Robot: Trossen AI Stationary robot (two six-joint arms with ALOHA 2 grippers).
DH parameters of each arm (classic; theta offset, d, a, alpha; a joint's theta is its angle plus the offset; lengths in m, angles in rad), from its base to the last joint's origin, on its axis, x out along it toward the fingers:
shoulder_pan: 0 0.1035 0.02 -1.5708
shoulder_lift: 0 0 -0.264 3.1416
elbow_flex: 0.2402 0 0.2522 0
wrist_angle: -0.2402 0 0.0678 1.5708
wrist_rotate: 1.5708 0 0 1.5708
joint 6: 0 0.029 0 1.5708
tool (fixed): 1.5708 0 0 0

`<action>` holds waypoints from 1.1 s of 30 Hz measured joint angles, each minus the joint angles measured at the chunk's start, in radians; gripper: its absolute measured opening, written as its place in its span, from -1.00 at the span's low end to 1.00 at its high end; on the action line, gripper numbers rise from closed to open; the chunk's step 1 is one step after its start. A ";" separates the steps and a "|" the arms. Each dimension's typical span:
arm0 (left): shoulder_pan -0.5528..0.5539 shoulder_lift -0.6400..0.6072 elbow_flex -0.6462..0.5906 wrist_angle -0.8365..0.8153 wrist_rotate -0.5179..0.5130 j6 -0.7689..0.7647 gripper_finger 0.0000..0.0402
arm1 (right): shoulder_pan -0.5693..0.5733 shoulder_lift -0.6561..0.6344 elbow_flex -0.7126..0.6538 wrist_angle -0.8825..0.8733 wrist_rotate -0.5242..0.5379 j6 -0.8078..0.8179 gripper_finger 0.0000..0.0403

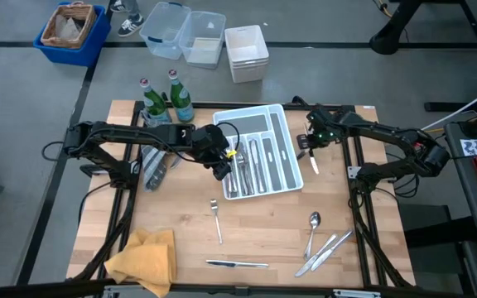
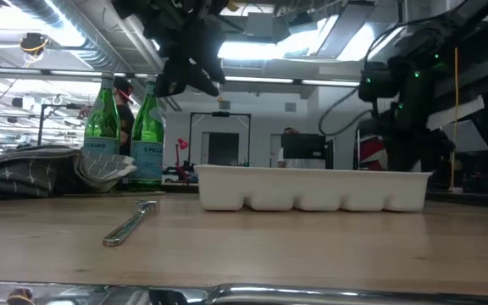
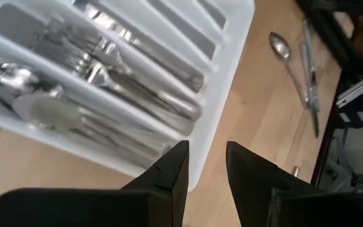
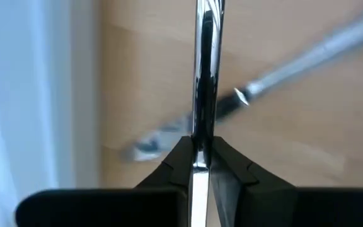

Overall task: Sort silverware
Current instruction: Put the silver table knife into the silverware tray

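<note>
High view shows both dark arms reaching in from the two side edges of the surface (image 1: 180, 248) toward the white tray (image 1: 292, 178) that lies near its far edge, about midway along. The left arm stretches level across from the left edge, past two green bottles (image 1: 162, 99) and a grey cloth (image 1: 157, 165), its wrist bent down over the tray's left compartments. Its left gripper (image 1: 224, 170) hangs above the tray; in the left wrist view the left gripper (image 3: 205, 165) has its two fingers apart with nothing between them, above the tray's rim, where forks and spoons (image 3: 93, 79) lie sorted in the compartments.

The right arm comes in from the right edge, elbow raised, forearm angled toward the tray's right side. The right gripper (image 1: 312, 149) hovers just beside the tray's right wall, pinching a knife (image 1: 314, 162) held roughly level above the surface. In the right wrist view the right gripper (image 4: 199, 154) has its fingers nearly together on the thin edge of that knife (image 4: 205, 69).

More silverware lies loose on the near half of the surface: a fork (image 1: 217, 218) near the middle, a knife (image 1: 237, 264) along the near edge, and a spoon (image 1: 312, 230) with two more pieces (image 1: 328, 252) toward the near right corner. A yellow cloth (image 1: 146, 258) sits at the near left corner.
</note>
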 joint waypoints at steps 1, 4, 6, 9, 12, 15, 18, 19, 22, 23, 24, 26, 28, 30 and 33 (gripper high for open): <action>0.000 0.000 0.000 -0.010 0.000 0.000 -0.53 | 0.000 0.000 0.015 0.001 -0.014 -0.015 -0.81; 0.000 -0.005 0.000 -0.046 0.000 0.000 -0.52 | 0.000 0.000 0.066 -0.003 -0.060 -0.064 -0.81; 0.000 -0.009 0.000 -0.071 0.000 0.000 -0.53 | 0.000 0.000 0.107 -0.001 -0.091 -0.106 -0.81; 0.000 -0.020 0.000 -0.099 0.000 0.000 -0.53 | 0.000 -0.001 0.169 0.004 -0.124 -0.173 -0.81; 0.000 -0.038 0.000 -0.126 0.000 0.000 -0.53 | 0.001 -0.001 0.223 0.045 -0.150 -0.260 -0.81; 0.000 -0.065 0.000 -0.142 0.000 0.004 -0.53 | 0.001 -0.001 0.261 0.115 -0.181 -0.387 -0.80; -0.001 -0.098 0.000 -0.143 0.000 0.004 -0.53 | 0.010 -0.002 0.272 0.224 -0.225 -0.524 -0.80; -0.001 -0.111 0.000 -0.143 -0.001 0.003 -0.53 | 0.018 -0.002 0.272 0.262 -0.235 -0.572 -0.80; -0.001 -0.151 0.000 -0.143 -0.001 0.001 -0.53 | 0.051 -0.002 0.272 0.365 -0.246 -0.774 -0.80; -0.001 -0.163 0.000 -0.143 -0.002 0.001 -0.53 | 0.066 -0.002 0.272 0.389 -0.247 -0.857 -0.80; -0.001 -0.176 0.000 -0.143 -0.003 0.000 -0.53 | 0.083 -0.002 0.272 0.409 -0.250 -0.946 -0.80; -0.001 -0.198 0.000 -0.141 -0.004 0.000 -0.53 | 0.119 -0.002 0.272 0.437 -0.253 -1.113 -0.80; -0.001 -0.218 0.000 -0.142 -0.008 0.000 -0.53 | 0.156 -0.002 0.272 0.458 -0.254 -1.267 -0.80; -0.001 -0.231 0.000 -0.142 -0.022 0.001 -0.53 | 0.195 -0.002 0.272 0.475 -0.253 -1.399 -0.80; -0.001 -0.235 0.000 -0.141 -0.042 0.022 -0.53 | 0.256 -0.002 0.272 0.477 -0.253 -1.599 -0.80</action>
